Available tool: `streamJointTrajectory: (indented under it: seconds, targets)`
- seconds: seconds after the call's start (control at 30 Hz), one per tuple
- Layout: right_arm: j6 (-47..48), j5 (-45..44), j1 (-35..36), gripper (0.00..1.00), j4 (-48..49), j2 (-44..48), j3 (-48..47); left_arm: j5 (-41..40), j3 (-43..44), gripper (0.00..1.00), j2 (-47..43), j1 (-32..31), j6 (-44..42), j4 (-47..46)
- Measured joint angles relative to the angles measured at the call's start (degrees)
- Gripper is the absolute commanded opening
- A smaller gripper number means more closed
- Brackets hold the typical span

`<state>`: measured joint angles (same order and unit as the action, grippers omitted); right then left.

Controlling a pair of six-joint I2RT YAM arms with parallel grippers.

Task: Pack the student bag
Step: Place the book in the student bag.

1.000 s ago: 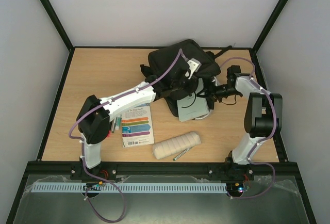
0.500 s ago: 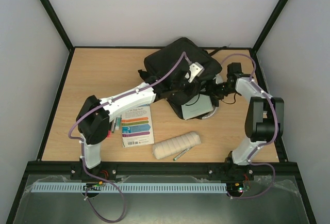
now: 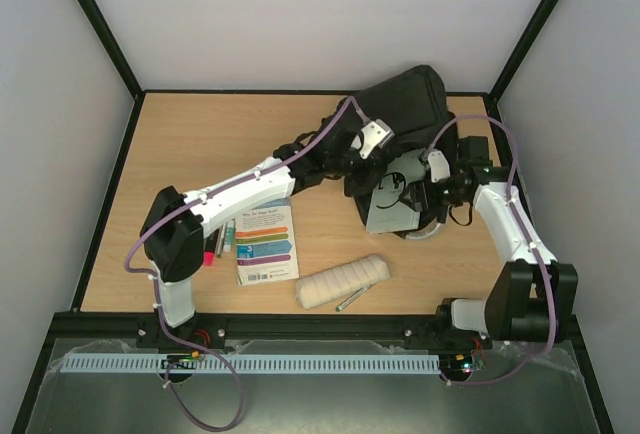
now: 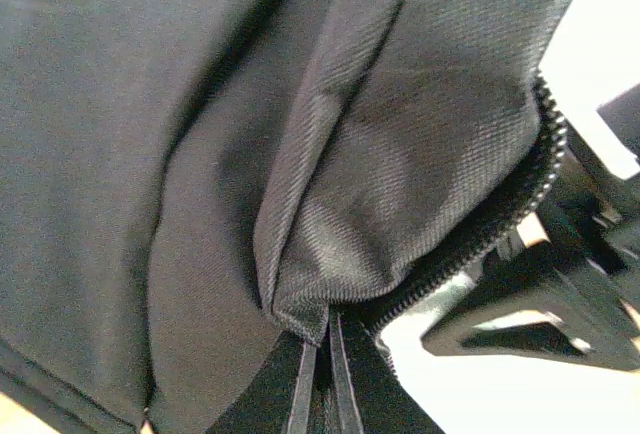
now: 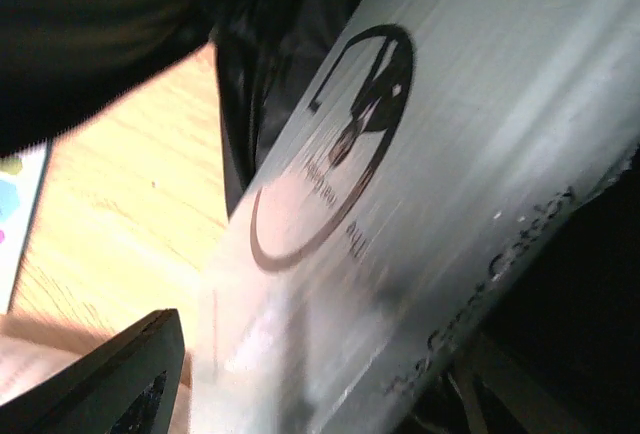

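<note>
The black student bag (image 3: 405, 104) lies at the back right, its mouth lifted. My left gripper (image 3: 363, 152) is shut on the bag's fabric edge by the zipper (image 4: 470, 244) and holds it up; the left wrist view is filled with bag cloth (image 4: 200, 154). A pale grey book (image 3: 390, 199) with a round logo sticks out of the bag's mouth onto the table. My right gripper (image 3: 433, 178) stands open just right of the book. The book (image 5: 420, 184) fills the right wrist view, where only one finger (image 5: 110, 384) shows at the lower left.
On the table in front lie a colourful booklet (image 3: 265, 242), a cream rolled pouch (image 3: 343, 281), a pen (image 3: 350, 300) beside it, and markers (image 3: 225, 239) near the left arm. Black frame posts stand at the table's edges.
The left gripper has kept holding the bag's top up. The right gripper has opened and drawn back to the right, and the book has turned a little.
</note>
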<state>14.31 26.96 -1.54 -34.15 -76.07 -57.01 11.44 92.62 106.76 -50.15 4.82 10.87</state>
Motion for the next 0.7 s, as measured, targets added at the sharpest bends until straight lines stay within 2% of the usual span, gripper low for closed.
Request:
streamJointTrajectory:
  seconds: [0.1, 0.2, 0.27, 0.33, 0.53, 0.7]
  targets:
    - [5.2, -0.9, 0.1, 0.73, -1.4, 3.1, 1.9, 0.4, 0.3, 0.02, 0.1, 0.9, -0.2, -0.4]
    - [11.7, 1.2, 0.7, 0.49, -3.8, 6.0, 4.2, 0.4, 0.4, 0.02, 0.1, 1.6, -0.1, -1.4]
    - [14.8, 2.6, 1.0, 0.39, -5.1, 7.0, 5.9, 0.3, 0.4, 0.02, 0.2, 1.8, 0.2, -1.5]
    - [16.4, 3.0, 1.2, 0.38, -6.3, 7.3, 7.6, -0.1, 0.2, 0.02, 0.2, 2.0, 0.6, -1.6]
    - [19.8, 2.4, 1.2, 0.52, -8.2, 8.8, 8.6, -0.9, -0.1, 0.02, 0.2, 2.0, 1.7, -1.6]
    - [25.6, 2.1, 1.2, 0.53, -9.5, 17.6, 9.2, -1.1, -0.1, 0.02, 0.2, 2.0, 3.1, -1.6]
